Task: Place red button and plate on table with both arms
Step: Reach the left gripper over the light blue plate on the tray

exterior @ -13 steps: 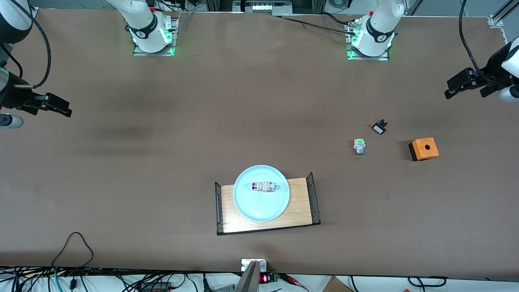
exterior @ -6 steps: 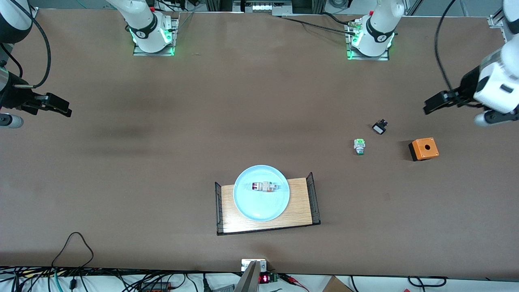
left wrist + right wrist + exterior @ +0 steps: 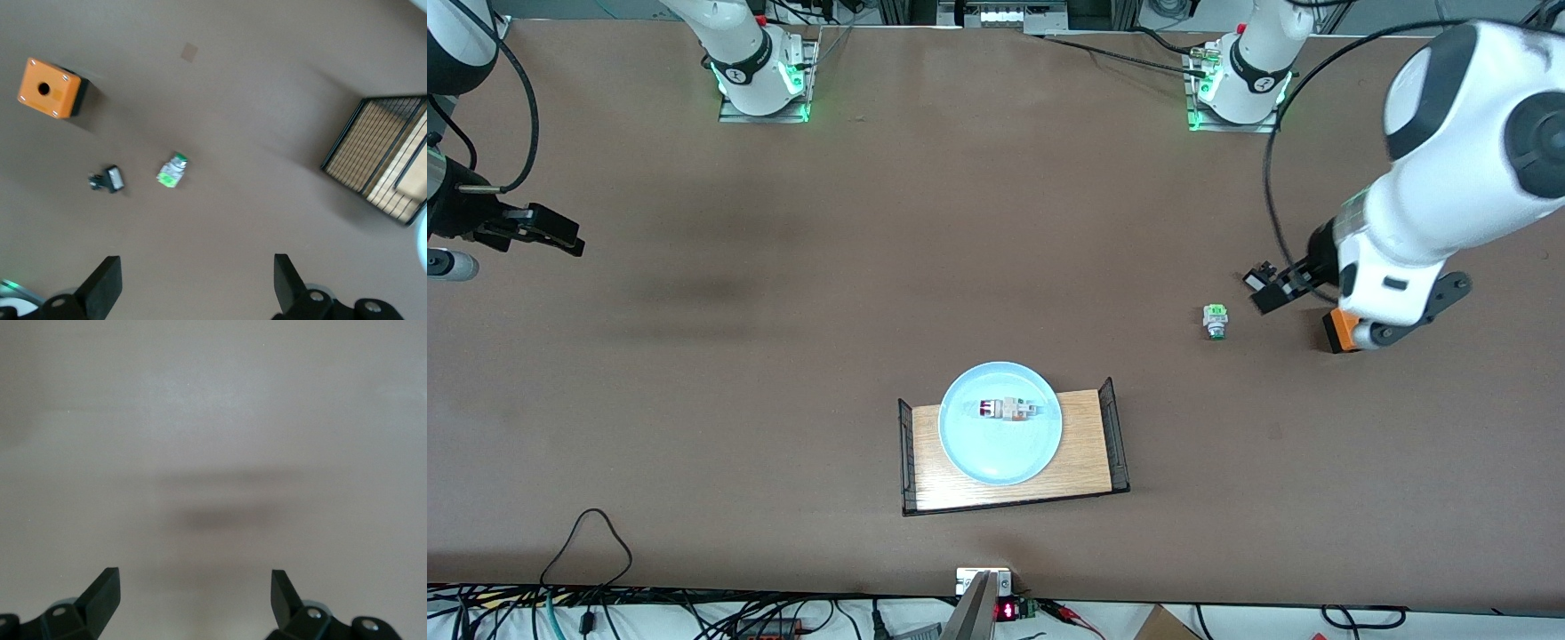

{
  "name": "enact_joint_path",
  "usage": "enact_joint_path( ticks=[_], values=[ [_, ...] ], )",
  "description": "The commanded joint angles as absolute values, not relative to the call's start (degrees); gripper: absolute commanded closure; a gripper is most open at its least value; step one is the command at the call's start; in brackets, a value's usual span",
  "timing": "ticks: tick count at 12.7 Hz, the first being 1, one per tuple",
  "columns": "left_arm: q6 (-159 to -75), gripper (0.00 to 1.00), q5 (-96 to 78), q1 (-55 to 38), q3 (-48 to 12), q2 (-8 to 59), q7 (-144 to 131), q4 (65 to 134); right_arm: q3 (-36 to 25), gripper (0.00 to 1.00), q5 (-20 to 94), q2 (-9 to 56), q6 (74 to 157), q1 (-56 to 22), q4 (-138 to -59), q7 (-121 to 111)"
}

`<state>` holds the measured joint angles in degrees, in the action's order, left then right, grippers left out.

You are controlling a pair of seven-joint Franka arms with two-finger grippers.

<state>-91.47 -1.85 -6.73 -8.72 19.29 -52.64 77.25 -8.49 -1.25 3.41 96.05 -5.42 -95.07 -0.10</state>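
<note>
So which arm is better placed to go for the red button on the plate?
Probably left. The left gripper, open, is over the table by the green switch, closer to the plate holding the red button. The right gripper, open, waits at the table's right-arm end.

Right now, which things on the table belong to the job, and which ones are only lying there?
For the job:
- red button, lying in the plate
- plate, on the wooden tray
- table

Just lying about:
- green button
- orange box
- small black part
</note>
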Motion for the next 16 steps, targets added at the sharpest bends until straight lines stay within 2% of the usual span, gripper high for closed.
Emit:
enact_joint_path(
  ticks=[1, 4, 9, 11, 14, 16],
  values=[
    [-90.09, 0.00, -2.20, -9.75, -8.35, 27.05, -63.59, 66.03, -8.61, 0.00, -1.41, 3.43, 95.10, -5.54, -94.22, -0.88],
    [-91.05, 0.00, -2.11, -12.04, -8.35, 31.28, -71.78, 59.43, -8.61, 0.00, -1.41, 3.43, 95.10, -5.54, -94.31, -0.88],
    [-100.97, 0.00, -1.67, -17.04, -7.74, 33.92, -84.44, 59.33, -8.61, 0.00, -1.41, 3.43, 95.10, -5.54, -94.22, -0.79],
    [-101.42, 0.00, -1.67, -18.36, -7.73, 34.97, -88.75, 59.24, -8.61, 0.00, -1.41, 3.43, 95.10, -5.54, -94.31, -0.88],
    [-106.60, 0.00, -1.67, -20.91, -7.65, 37.69, -99.89, 59.15, -8.61, 0.00, -1.41, 3.43, 95.10, -5.54, -94.31, -0.88],
    [-109.41, 0.00, -1.67, -23.28, -6.69, 40.50, -104.57, 56.71, -8.61, 0.00, -1.41, 3.43, 95.10, -5.54, -94.31, -0.88]
  ],
)
